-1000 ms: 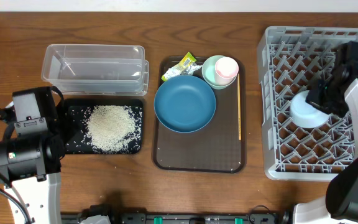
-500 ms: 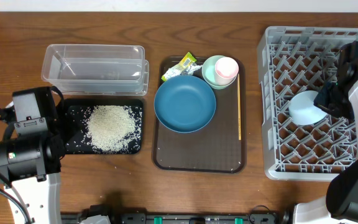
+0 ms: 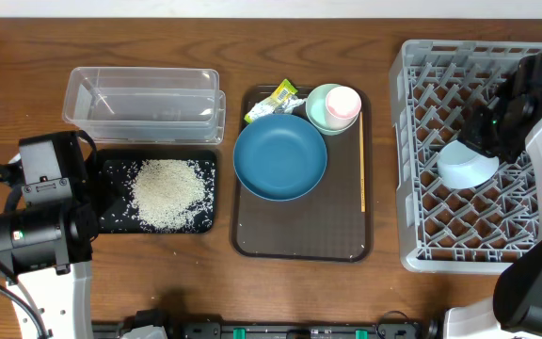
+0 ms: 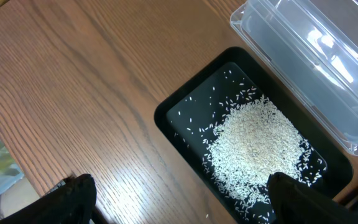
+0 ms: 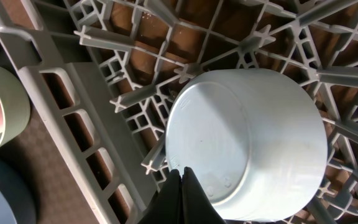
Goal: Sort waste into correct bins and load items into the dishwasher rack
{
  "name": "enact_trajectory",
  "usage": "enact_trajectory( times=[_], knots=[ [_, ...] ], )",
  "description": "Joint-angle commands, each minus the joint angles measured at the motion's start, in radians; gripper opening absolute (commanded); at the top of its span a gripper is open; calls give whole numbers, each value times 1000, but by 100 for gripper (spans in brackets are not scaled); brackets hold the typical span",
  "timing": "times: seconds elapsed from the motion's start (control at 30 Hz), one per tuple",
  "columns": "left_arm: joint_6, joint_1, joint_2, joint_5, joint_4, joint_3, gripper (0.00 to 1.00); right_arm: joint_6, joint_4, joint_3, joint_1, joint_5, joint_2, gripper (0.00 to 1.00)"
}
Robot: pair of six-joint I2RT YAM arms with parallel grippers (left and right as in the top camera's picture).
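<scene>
Over the table (image 3: 252,19) now: brown wood, long grain, glossy under the lights. Beyond the far edge, a pale strip of room; off the edge in the left wrist view, a blurred bluish patch.

Far left, left gripper (image 4: 182,196) hanging above bare wood and the near corner of the black tray (image 3: 111,169), fingers spread wide, nothing between them. On that tray, rice (image 3: 167,193) heaped in the middle, stray grains scattered around. Just behind it, the clear tub (image 3: 73,104).

Centre, brown tray (image 3: 299,240): plate (image 3: 279,157) at the back left, wrapper (image 3: 276,97) poking out behind it, mint bowl (image 3: 316,108) at the back right with pink cup (image 3: 343,102) inside, chopstick (image 3: 362,169) laid along the right edge.

Right, rack (image 3: 422,245), wood showing through the lattice. Inside, white bowl (image 3: 464,168) upside down on the pegs. Over its edge, right gripper (image 5: 182,186), fingers pinched tight together, gripping nothing.
</scene>
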Motion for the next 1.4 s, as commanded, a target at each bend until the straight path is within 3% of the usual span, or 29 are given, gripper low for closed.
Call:
enact_trajectory(
  times=[0.0,1.13,1.37],
  knots=[
    [2,4,4,-6,-4,2,91,-4,9,-11,6,32,-1,1],
    [2,4,4,-6,-4,2,90,29,48,-87,4,143,18,1],
    [2,5,4,-6,-4,2,91,90,-18,-69,-7,269,18,1]
  ],
)
